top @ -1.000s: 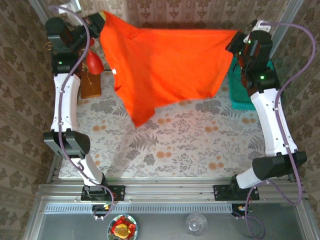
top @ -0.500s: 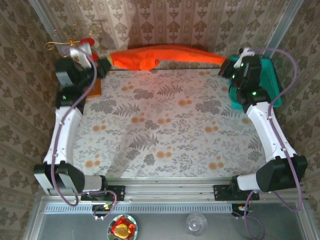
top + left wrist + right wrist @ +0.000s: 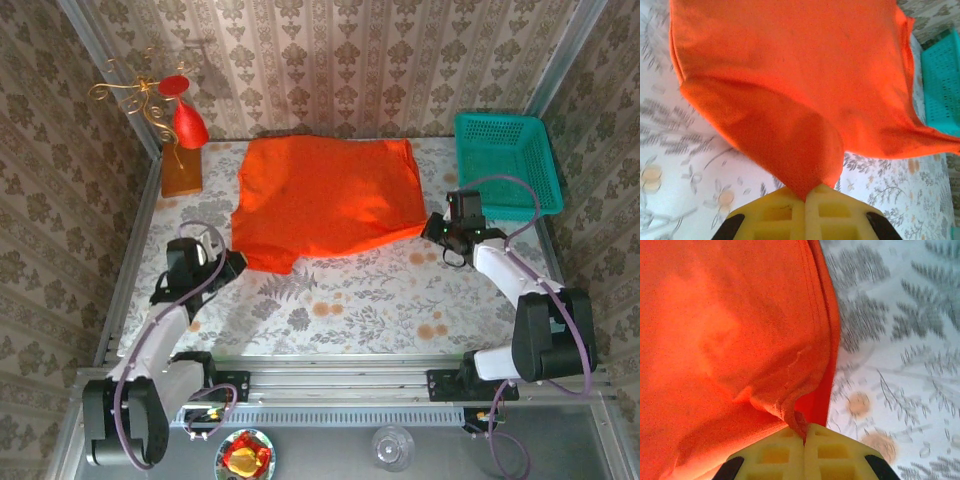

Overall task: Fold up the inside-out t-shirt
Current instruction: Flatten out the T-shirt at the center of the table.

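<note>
Wrist views: left claw [image 3: 805,198] and right claw [image 3: 804,437] clamp t-shirt [image 3: 790,75] corners, pinched fabric hidden.

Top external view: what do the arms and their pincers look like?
The left arm and the right arm both have white link shells, black joint housings and a purple cable looping alongside. The left pincer and the right pincer have yellow fingers with square recesses moulded in, on black mounts.

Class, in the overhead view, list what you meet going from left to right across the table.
red cone ornament → left gripper → orange t-shirt → right gripper → teal basket
</note>
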Controlling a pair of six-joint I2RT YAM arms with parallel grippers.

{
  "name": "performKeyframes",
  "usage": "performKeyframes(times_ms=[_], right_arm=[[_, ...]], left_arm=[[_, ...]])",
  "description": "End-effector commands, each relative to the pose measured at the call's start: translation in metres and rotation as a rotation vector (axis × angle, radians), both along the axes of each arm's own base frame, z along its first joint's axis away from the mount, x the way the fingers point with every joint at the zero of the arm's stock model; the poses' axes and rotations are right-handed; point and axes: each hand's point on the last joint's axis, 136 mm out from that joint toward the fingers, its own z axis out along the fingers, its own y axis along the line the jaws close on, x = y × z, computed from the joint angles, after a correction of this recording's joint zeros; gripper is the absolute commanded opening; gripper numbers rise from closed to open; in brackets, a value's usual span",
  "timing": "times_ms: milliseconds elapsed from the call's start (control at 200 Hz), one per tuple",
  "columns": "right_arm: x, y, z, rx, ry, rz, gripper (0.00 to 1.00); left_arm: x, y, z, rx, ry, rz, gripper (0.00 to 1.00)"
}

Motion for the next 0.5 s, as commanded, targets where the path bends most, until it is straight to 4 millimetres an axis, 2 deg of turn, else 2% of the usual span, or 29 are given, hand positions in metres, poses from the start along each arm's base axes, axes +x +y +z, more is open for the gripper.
performKeyframes(times_ms=[0,90,200,225,285,305,410,495], right_arm=[[-0.025,0.000,-0.023,0.030,0.096,-0.027,0.00],[-0.047,-0.004,-0.029,0.022,0.132,-0.046,0.01],[-0.070,-0.014,-0.027,-0.022,0.149,-0.081,0.10],[-0.073,-0.016,-0.023,-0.032,0.144,-0.088,0.14],[-0.080,-0.021,-0.014,-0.056,0.136,-0.098,0.29],[-0.082,-0.022,-0.011,-0.063,0.132,-0.100,0.33],[-0.085,-0.020,0.010,-0.074,0.093,-0.091,0.36],[-0.084,-0.010,0.022,-0.070,0.071,-0.061,0.37]], left_arm=[[-0.011,0.001,0.007,-0.010,-0.001,0.039,0.00],[-0.031,-0.001,0.003,-0.017,0.044,0.042,0.00],[-0.052,-0.003,0.006,-0.073,0.068,0.064,0.00],[-0.057,-0.003,0.008,-0.081,0.070,0.072,0.06],[-0.065,0.000,0.016,-0.096,0.052,0.099,0.28],[-0.067,0.001,0.019,-0.098,0.041,0.109,0.32],[-0.076,0.009,0.036,-0.088,-0.010,0.144,0.36],[-0.076,0.010,0.045,-0.066,-0.026,0.137,0.36]])
